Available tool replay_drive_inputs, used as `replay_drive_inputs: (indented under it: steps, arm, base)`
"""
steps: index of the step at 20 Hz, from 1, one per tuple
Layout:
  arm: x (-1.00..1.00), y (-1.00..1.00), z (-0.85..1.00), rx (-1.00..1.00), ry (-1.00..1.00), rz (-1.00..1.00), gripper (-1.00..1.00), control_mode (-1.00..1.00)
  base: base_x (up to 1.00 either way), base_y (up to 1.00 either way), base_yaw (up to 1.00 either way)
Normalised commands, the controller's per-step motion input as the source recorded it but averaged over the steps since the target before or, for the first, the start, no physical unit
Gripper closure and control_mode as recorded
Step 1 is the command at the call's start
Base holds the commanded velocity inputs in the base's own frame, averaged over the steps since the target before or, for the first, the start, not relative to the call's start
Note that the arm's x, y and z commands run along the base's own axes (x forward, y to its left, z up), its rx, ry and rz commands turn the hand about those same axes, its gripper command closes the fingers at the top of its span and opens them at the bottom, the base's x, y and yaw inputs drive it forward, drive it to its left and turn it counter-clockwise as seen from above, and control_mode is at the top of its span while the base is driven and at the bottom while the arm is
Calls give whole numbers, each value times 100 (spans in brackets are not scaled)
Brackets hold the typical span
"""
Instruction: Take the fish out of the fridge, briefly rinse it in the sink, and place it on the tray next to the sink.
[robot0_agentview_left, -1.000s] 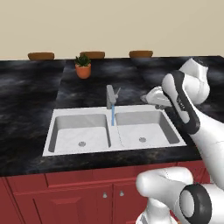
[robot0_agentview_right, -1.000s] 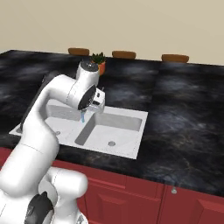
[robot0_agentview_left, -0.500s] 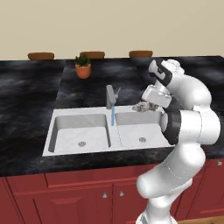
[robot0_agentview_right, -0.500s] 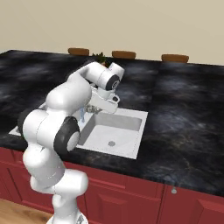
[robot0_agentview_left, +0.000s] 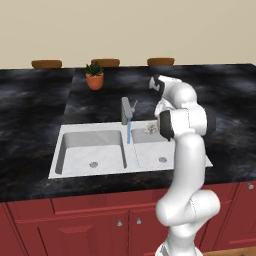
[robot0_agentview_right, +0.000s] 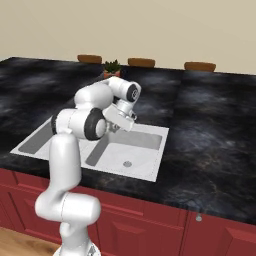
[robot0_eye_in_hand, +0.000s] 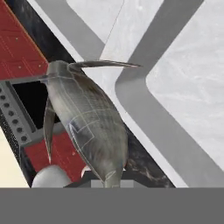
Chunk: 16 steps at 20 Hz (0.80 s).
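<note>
slim silvery-grey fish (robot0_eye_in_hand: 89, 120) with thin fins, pinched in the claw (robot0_eye_in_hand: 105, 177).

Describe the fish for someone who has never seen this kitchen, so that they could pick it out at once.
Find the white double-basin sink set in the black marbled countertop, with water running from the grey faucet. Over the right basin, the white arm's gripper is shut on the fish. It is slim, silvery-grey, with thin fins, unlike the orange-potted plant behind.
</note>
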Motion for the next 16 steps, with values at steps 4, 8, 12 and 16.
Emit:
replay_drive_inputs:
  steps: [4, 8, 12, 16]
  arm:
    - [0, 50, -16, 0, -2, 1, 100, -100]
    - [1, 61, -18, 1, 0, 0, 100, -100]
    - [3, 68, -14, 1, 0, 0, 100, -100]
    - [5, 13, 0, 0, -2, -1, 100, -100]
  base:
    - [0, 0, 0]
    - [0, 0, 0]
    - [0, 0, 0]
    - [0, 0, 0]
